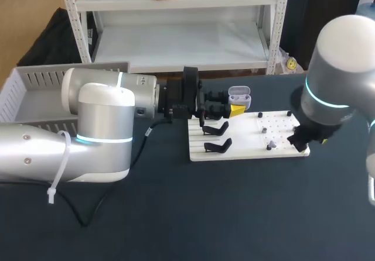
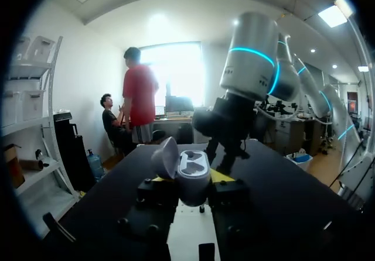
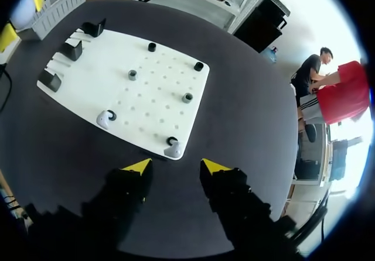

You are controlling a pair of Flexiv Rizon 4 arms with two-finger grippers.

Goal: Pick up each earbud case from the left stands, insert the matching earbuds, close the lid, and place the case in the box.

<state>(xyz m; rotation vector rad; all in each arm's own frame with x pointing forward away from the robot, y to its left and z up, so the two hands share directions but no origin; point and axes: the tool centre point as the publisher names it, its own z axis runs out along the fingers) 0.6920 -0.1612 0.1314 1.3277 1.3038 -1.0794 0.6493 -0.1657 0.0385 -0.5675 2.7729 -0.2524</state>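
L pincer (image 2: 190, 179) level on open case (image 2: 193, 170)

Seen from the head camera, the right gripper (image 3: 174, 166) is mostly buried under its own arm (image 1: 337, 85), at the board's (image 1: 246, 150) 3 o'clock edge. The left arm (image 1: 99, 126) covers the box's (image 1: 35, 79) 3 o'clock part, and the frame crops its 9 o'clock corner. From the left wrist, the open lid masks much of the left yellow fingertip (image 2: 157, 179). The earbuds (image 3: 104, 119) are too small to tell apart.
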